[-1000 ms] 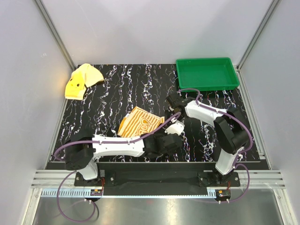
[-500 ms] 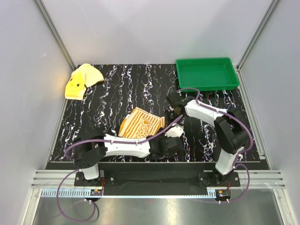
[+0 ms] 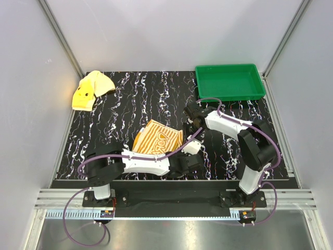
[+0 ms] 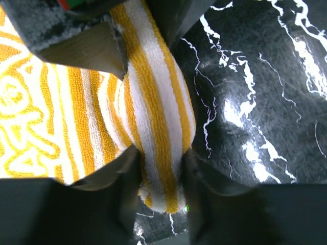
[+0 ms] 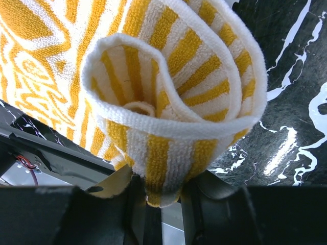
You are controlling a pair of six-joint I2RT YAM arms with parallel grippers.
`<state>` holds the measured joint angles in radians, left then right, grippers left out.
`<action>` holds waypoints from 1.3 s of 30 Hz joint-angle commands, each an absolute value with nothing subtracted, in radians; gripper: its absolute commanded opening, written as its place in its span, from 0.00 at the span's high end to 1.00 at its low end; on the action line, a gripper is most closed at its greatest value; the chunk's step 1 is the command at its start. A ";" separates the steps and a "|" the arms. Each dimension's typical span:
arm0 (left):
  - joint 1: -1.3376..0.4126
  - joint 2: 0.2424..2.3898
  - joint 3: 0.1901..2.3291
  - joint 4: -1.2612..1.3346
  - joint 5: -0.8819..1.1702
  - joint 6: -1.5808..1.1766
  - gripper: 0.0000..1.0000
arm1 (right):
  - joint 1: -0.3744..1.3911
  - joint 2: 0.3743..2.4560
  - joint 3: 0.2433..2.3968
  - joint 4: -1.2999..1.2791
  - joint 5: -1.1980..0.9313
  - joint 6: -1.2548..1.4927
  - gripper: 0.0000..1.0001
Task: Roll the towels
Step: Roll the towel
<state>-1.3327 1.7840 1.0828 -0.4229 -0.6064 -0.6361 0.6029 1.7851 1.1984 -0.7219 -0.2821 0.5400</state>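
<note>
So the striped towel [image 3: 156,138] sits near the middle of the black marbled table [image 3: 130,99]. Its lettered part lies flat and its right end is curled up into a loose roll. On that roll the left gripper [image 4: 158,163] is clamped, one finger pressing into each side. Meanwhile the right gripper [image 5: 163,186] is pinching the roll's open end, and the spiral shows clearly in its wrist view. Way off in the far left corner, the yellow towel [image 3: 91,89] lies crumpled, nothing touching it. The green tray [image 3: 229,82] sits in the far right corner.
</note>
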 commanded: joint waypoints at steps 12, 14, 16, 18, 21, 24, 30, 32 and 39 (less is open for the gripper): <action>-1.316 1.747 1.068 -0.453 -0.542 -0.707 0.89 | 0.503 1.712 1.238 -0.799 -0.255 0.470 0.38; -1.296 1.703 1.039 -0.427 -0.511 -0.716 0.89 | 0.441 1.671 1.246 -0.824 -0.239 0.456 0.28; -1.278 1.655 1.016 -0.407 -0.454 -0.733 0.89 | 0.398 1.640 1.264 -0.842 -0.226 0.442 0.24; -1.247 1.622 0.982 -0.371 -0.416 -0.745 0.89 | 0.344 1.591 1.287 -0.868 -0.190 0.434 0.20; -1.200 1.553 0.924 -0.307 -0.306 -0.770 0.89 | 0.314 1.522 1.290 -0.868 -0.173 0.428 0.17; -1.137 1.487 0.858 -0.230 -0.195 -0.801 0.89 | 0.316 1.464 1.244 -0.839 -0.201 0.440 0.16; -1.005 1.375 0.721 -0.074 -0.008 -0.871 0.91 | 0.313 1.318 1.009 -0.594 -0.426 0.517 0.16; -0.959 1.356 0.693 -0.011 0.044 -0.890 0.91 | 0.316 1.270 0.935 -0.450 -0.546 0.566 0.15; -0.842 1.339 0.539 0.274 0.288 -1.011 0.92 | 0.324 1.253 0.646 0.033 -0.745 0.756 0.10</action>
